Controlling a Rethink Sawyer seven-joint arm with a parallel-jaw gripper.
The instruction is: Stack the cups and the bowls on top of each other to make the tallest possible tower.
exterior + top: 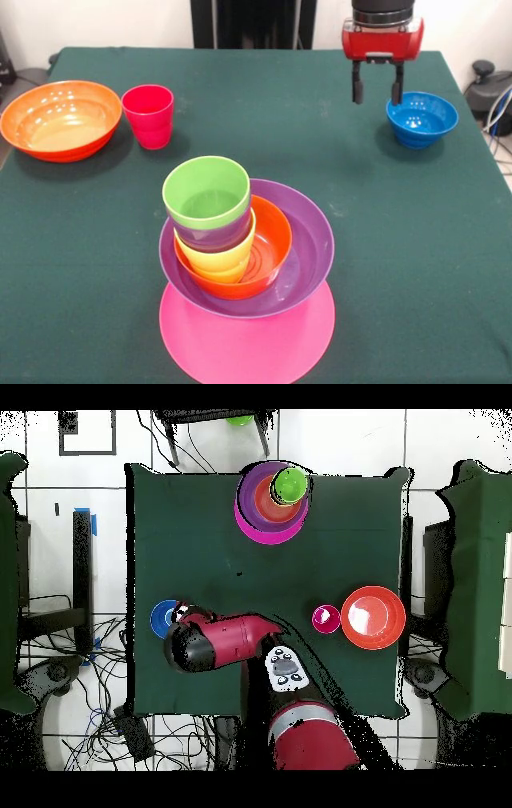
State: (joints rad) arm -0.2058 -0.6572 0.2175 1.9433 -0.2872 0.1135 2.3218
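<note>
The tower stands near the table's front edge: the upturned pink bowl [240, 348] as base, then the purple bowl [308, 240], the small orange bowl [272, 240], the yellow cup [216, 258], the purple cup [210, 234] and the light green cup [206, 192] on top. It also shows in the overhead view [268, 506]. The red cup [148, 116] [325, 619] stands beside the large orange bowl [60, 120] [373, 617]. My gripper [377, 86] is open and empty, hanging just beside the small blue bowl [422, 118] [161, 617]. No light green bowl shows on the table.
The green table [264, 104] ends well behind the gripper. In the overhead view the red arm [225, 639] covers part of the blue bowl and hides the gripper. Cables lie on the floor [100, 684] beside the table.
</note>
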